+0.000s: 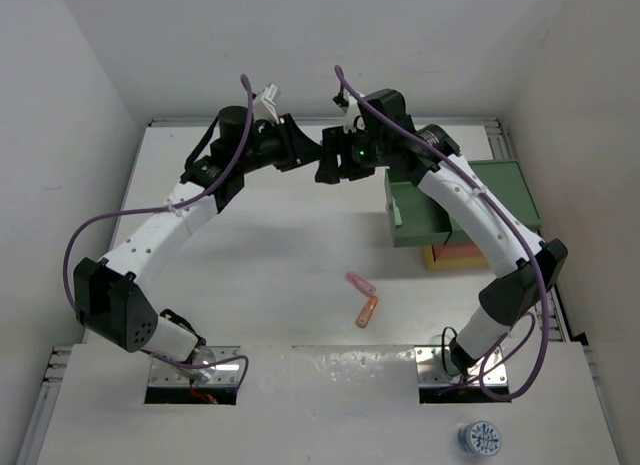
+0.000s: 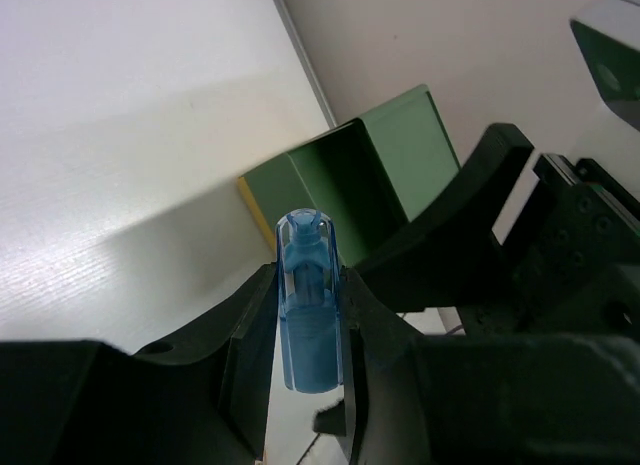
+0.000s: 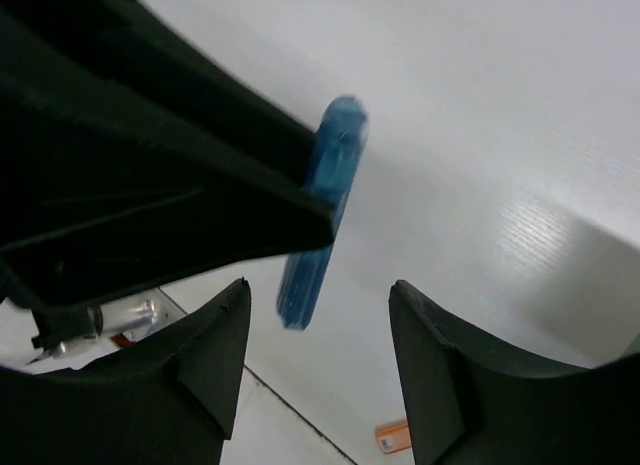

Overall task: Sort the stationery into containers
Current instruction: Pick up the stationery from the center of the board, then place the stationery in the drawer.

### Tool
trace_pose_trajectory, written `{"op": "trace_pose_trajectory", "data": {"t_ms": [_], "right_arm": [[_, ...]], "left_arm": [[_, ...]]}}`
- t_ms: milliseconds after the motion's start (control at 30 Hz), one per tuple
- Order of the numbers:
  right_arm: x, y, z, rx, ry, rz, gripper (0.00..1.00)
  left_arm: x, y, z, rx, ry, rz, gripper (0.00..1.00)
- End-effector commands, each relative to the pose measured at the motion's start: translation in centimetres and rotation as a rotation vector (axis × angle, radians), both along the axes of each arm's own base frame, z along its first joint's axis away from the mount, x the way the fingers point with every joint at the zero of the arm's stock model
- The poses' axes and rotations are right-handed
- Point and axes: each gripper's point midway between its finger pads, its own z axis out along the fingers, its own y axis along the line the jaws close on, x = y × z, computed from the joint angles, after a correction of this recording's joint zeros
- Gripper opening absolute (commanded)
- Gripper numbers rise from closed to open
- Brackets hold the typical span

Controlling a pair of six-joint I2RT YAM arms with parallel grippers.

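My left gripper (image 2: pixel 308 275) is shut on a stubby blue marker (image 2: pixel 308 325) and holds it in the air at the back middle of the table (image 1: pixel 250 245). My right gripper (image 3: pixel 318 285) is open and empty, its fingers either side of the marker's lower end (image 3: pixel 320 215) without touching it. In the top view the two grippers, left (image 1: pixel 300 145) and right (image 1: pixel 332 165), meet tip to tip. The green tray (image 1: pixel 455 200) sits on the stacked red-orange (image 1: pixel 458 249) and yellow (image 1: pixel 436 257) trays at the right. A pink marker (image 1: pixel 360 284) and an orange marker (image 1: pixel 367 311) lie on the table.
The green tray (image 2: pixel 370 175) shows beyond the left fingers, with a yellow edge (image 2: pixel 252 207) under it. The orange marker (image 3: pixel 395 437) shows low in the right wrist view. A round blue-white object (image 1: pixel 480 437) sits on the near ledge. White walls close in the table.
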Motion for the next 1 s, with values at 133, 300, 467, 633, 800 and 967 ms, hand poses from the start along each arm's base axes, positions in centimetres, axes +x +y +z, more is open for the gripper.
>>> {"op": "trace_pose_trajectory", "data": {"t_ms": [133, 300, 467, 633, 800, 967], "right_arm": [[2.8, 0.8, 2.2, 0.031, -0.091, -0.074, 0.41], [2.6, -0.5, 2.7, 0.013, -0.126, -0.064, 0.02], [1.2, -5.6, 4.0, -0.026, -0.171, -0.108, 0.00], [0.0, -12.0, 3.5, -0.156, -0.213, -0.188, 0.00], [-1.5, -15.5, 1.0, -0.269, -0.185, -0.192, 0.00], [-1.1, -18.4, -2.0, -0.404, -0.084, -0.240, 0.00]], "left_arm": [[-1.7, -0.7, 1.6, -0.082, -0.013, -0.052, 0.10], [-1.4, 0.1, 1.1, -0.054, -0.017, -0.025, 0.45], [-0.1, 2.6, -1.1, 0.052, -0.043, 0.034, 0.69], [-0.6, 3.4, -4.0, 0.233, -0.227, -0.130, 0.74], [-4.6, 1.3, -6.4, 0.289, -0.477, -0.475, 0.73], [-7.1, -0.7, -10.0, 0.354, -0.655, -0.687, 0.69]]}}
